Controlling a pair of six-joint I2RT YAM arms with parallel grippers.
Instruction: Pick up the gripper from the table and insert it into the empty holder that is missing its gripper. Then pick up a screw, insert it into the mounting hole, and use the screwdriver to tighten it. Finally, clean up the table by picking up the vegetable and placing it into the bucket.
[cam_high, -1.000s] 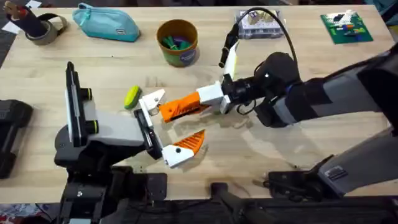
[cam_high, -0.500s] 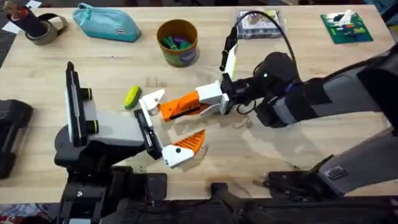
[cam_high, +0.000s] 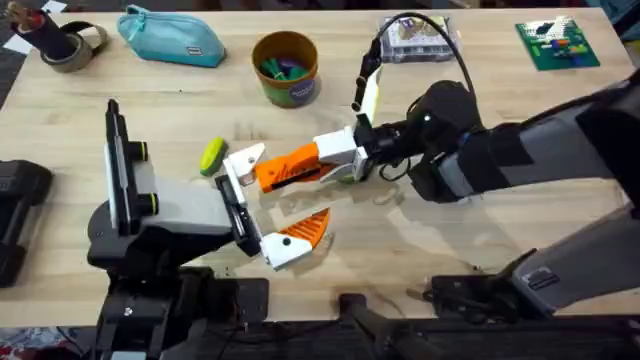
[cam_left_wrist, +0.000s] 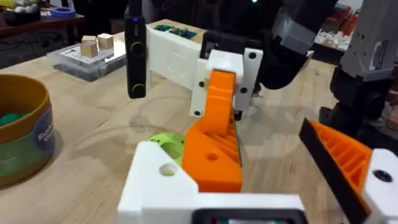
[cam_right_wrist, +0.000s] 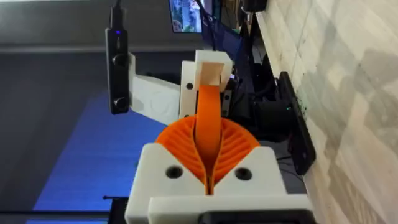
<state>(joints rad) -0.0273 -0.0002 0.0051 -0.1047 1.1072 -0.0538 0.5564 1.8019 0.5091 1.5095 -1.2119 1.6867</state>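
Observation:
My right gripper (cam_high: 272, 174) is shut on the orange gripper (cam_left_wrist: 211, 158) and holds it level above the table (cam_high: 420, 240). The gripper's orange end (cam_right_wrist: 208, 72) meets the white holder (cam_left_wrist: 149, 193) on my left arm's black rail; I cannot tell whether it is seated. My left gripper (cam_high: 282, 200) is open, with its twin orange finger (cam_high: 303, 230) standing apart from the holder. The yellow-green vegetable (cam_high: 212, 155) lies just left of the holder. The ochre bucket (cam_high: 286, 68) stands behind, with coloured bits inside. Screw and screwdriver are out of view.
A teal zip pouch (cam_high: 172, 38) and a tape roll (cam_high: 68, 45) lie at the back left. At the back right are a clear box (cam_high: 415, 38) and a green board with bricks (cam_high: 557, 45). Bare wood lies in front of the right arm.
My right gripper has hardly moved and still holds the orange gripper against the holder. The left arm, vegetable and bucket have not moved.

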